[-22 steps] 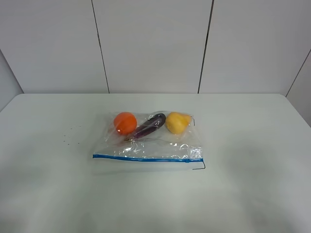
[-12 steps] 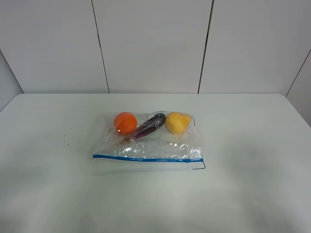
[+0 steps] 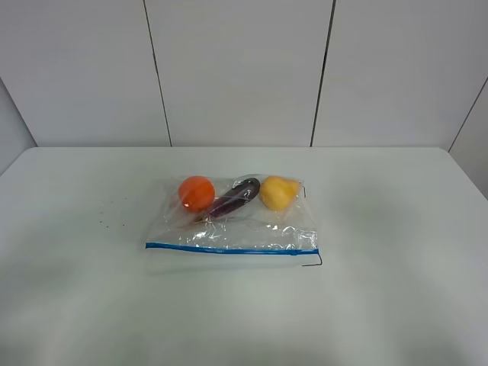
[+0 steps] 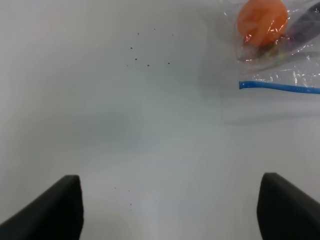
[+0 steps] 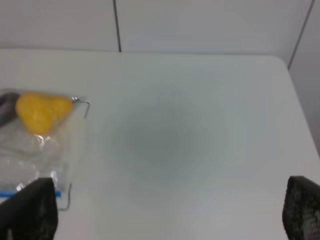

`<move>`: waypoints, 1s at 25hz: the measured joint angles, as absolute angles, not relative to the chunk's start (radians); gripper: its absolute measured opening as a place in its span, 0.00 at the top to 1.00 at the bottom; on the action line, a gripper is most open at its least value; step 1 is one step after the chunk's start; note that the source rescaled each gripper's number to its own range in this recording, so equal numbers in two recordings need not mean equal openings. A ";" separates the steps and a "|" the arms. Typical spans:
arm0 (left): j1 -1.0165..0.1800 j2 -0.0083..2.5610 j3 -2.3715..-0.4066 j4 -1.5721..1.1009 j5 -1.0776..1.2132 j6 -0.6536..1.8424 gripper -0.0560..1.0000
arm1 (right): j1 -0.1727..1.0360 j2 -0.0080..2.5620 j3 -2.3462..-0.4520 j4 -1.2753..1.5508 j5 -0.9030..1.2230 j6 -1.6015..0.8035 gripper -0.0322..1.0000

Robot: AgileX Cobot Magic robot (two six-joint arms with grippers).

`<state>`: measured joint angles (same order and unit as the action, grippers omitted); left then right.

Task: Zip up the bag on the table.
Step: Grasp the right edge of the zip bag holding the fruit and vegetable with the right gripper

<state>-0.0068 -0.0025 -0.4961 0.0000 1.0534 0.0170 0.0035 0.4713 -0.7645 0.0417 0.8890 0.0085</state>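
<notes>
Prob. lab: bare white table [image 3: 396, 229], plain panel walls [image 3: 236, 69].

I can't read anything from here. The bag [image 3: 229, 232] shows me no lettering, label or brand, the table [image 3: 396, 244] carries only specks and thin dark marks, and the wall panels [image 3: 236, 69] behind it are plain.

White table [image 3: 396, 229], rounded corners — clear bag [image 3: 252, 232] flat near the middle, blue zip strip [image 3: 229, 248] on the near edge; tiny dark specks [image 3: 103, 223] to its left.
</notes>
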 joint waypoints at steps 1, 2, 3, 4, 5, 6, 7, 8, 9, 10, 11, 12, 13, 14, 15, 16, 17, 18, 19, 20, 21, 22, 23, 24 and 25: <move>-0.007 -0.002 -0.496 0.000 1.053 0.017 0.04 | 0.003 0.538 -0.795 0.057 0.870 0.008 0.00; -0.007 -0.002 -0.496 0.000 1.053 0.017 0.04 | 0.003 0.605 -0.819 0.077 0.852 0.008 0.00; -0.007 -0.002 -0.496 0.000 1.053 0.017 0.04 | 0.003 0.661 -0.844 0.098 0.836 0.008 0.00; -0.007 -0.002 -0.496 0.000 1.053 0.017 0.04 | 0.003 0.729 -0.865 0.121 0.819 0.008 0.00; -0.007 -0.002 -0.496 0.000 1.053 0.017 0.04 | 0.003 0.797 -0.882 0.142 0.808 0.006 0.00; -0.007 -0.002 -0.496 0.000 1.053 0.017 0.04 | 0.003 0.854 -0.901 0.167 0.801 0.000 0.00; -0.007 -0.002 -0.496 0.000 1.053 0.017 0.04 | 0.003 0.923 -0.918 0.194 0.797 -0.014 0.00; -0.007 -0.002 -0.496 0.000 1.053 0.017 0.04 | 0.003 0.993 -0.933 0.218 0.794 -0.037 0.00; -0.007 -0.002 -0.496 0.000 1.053 0.017 0.04 | 0.003 1.067 -0.943 0.248 0.792 -0.067 0.00; -0.007 -0.002 -0.496 0.000 1.053 0.017 0.04 | 0.003 1.128 -0.952 0.284 0.791 -0.096 0.00; -0.007 -0.002 -0.496 0.000 1.053 0.017 0.04 | 0.003 1.199 -0.959 0.325 0.790 -0.133 0.00; -0.007 -0.002 -0.496 0.000 1.053 0.017 0.04 | 0.003 1.267 -0.964 0.363 0.790 -0.172 0.00; -0.007 -0.002 -0.496 0.000 1.053 0.017 0.04 | 0.003 1.320 -0.968 0.413 0.789 -0.212 0.00; -0.007 -0.002 -0.496 0.000 1.053 0.017 0.04 | 0.003 1.381 -0.972 0.470 0.787 -0.249 0.00; -0.007 -0.002 -0.496 0.000 1.053 0.017 0.04 | 0.003 1.439 -0.972 0.526 0.787 -0.296 0.00; -0.007 -0.002 -0.496 0.000 1.053 0.017 0.04 | 0.003 1.492 -0.972 0.572 0.786 -0.346 0.00; -0.007 -0.002 -0.496 0.000 1.053 0.017 0.04 | 0.003 1.534 -0.972 0.627 0.787 -0.400 0.00; -0.007 -0.002 -0.496 0.000 1.053 0.017 0.04 | 0.003 1.580 -0.972 0.681 0.787 -0.447 0.00; -0.007 -0.002 -0.496 0.000 1.053 0.017 0.04 | 0.003 1.621 -0.972 0.723 0.787 -0.504 0.00; -0.007 -0.002 -0.496 0.000 1.053 0.017 0.04 | 0.003 1.654 -0.972 0.773 0.787 -0.562 0.00; -0.007 -0.002 -0.496 0.000 1.053 0.017 0.04 | 0.003 1.689 -0.972 0.820 0.788 -0.607 0.00; -0.007 -0.002 -0.496 0.000 1.053 0.017 0.04 | 0.003 1.723 -0.972 0.863 0.792 -0.659 0.00; -0.007 -0.002 -0.496 0.000 1.053 0.017 0.04 | 0.003 1.756 -0.972 0.895 0.798 -0.707 0.00; -0.007 -0.002 -0.496 0.000 1.053 0.017 0.04 | 0.003 1.781 -0.972 0.928 0.812 -0.755 0.00; -0.007 -0.002 -0.496 0.000 1.053 0.017 0.04 | 0.003 1.812 -0.972 0.957 0.825 -0.794 0.00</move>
